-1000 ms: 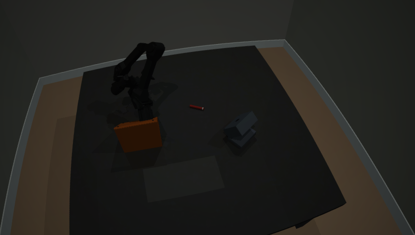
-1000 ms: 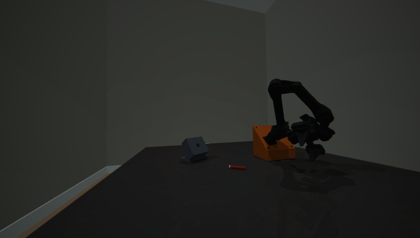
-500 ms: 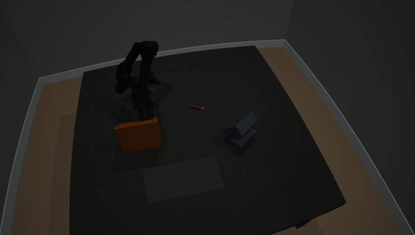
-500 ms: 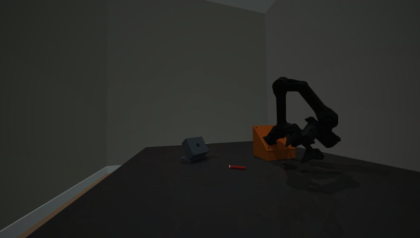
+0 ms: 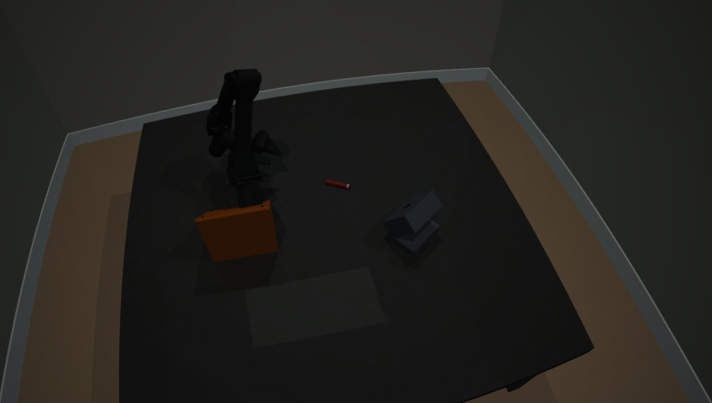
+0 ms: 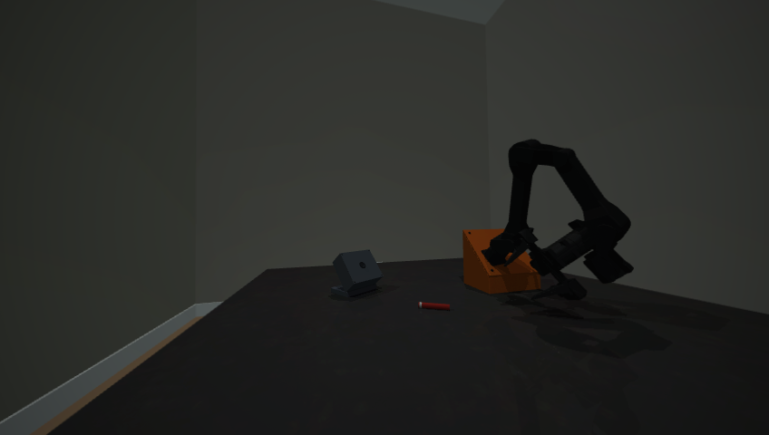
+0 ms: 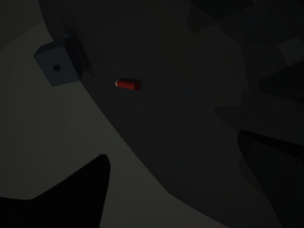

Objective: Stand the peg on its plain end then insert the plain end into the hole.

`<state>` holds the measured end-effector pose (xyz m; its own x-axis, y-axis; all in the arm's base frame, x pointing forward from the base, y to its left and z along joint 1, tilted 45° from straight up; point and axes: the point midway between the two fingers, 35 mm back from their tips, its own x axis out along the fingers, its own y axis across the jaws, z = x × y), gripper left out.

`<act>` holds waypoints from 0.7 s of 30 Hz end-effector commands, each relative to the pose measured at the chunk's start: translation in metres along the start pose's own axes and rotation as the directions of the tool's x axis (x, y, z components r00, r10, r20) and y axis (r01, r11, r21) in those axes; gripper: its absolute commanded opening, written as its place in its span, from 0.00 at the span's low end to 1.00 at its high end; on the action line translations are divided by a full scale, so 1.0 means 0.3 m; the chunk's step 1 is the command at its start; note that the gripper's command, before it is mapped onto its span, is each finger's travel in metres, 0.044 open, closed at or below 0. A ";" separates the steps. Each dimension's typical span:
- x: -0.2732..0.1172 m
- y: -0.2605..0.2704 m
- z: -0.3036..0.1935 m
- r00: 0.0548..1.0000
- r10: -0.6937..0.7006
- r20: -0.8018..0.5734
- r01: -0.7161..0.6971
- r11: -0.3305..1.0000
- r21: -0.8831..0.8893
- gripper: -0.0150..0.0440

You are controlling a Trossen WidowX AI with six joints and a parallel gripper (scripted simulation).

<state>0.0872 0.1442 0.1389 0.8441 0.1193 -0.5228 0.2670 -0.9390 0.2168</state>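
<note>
The red peg [image 5: 337,184] [image 6: 435,305] [image 7: 128,85] lies on its side on the table [image 5: 319,119] [image 6: 324,366]. Its white-banded end points toward the panel side, its plain end toward the arm. The dark grey sloped panel [image 5: 424,209] [image 6: 350,274] [image 7: 68,73] stands on its base beyond the peg, and the hole [image 5: 406,205] [image 6: 362,265] [image 7: 57,67] shows in its face. My gripper [image 5: 274,158] [image 6: 520,281] [image 7: 174,150] is wide open and empty, low on the arm's side of the peg and well apart from it. Its fingers look tilted in the exterior view.
An orange wedge-shaped box [image 5: 239,234] [image 6: 477,269] stands close beside the arm's base. A flat, slightly lighter rectangle [image 5: 314,306] shows on the table in the top view, to the lower right of the box. The table's far edges border the floor and walls.
</note>
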 end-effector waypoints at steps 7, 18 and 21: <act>0.043 0.019 0.031 0.979 0.112 0.172 -0.150 0.962 0.228 1.00; 0.088 0.040 0.067 0.909 0.200 0.367 -0.359 0.822 0.442 1.00; 0.099 0.044 0.076 0.883 0.214 0.419 -0.417 0.766 0.489 1.00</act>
<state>0.1039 0.1274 0.1098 0.6456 -0.2073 -0.7350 -0.2989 -0.9543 0.0066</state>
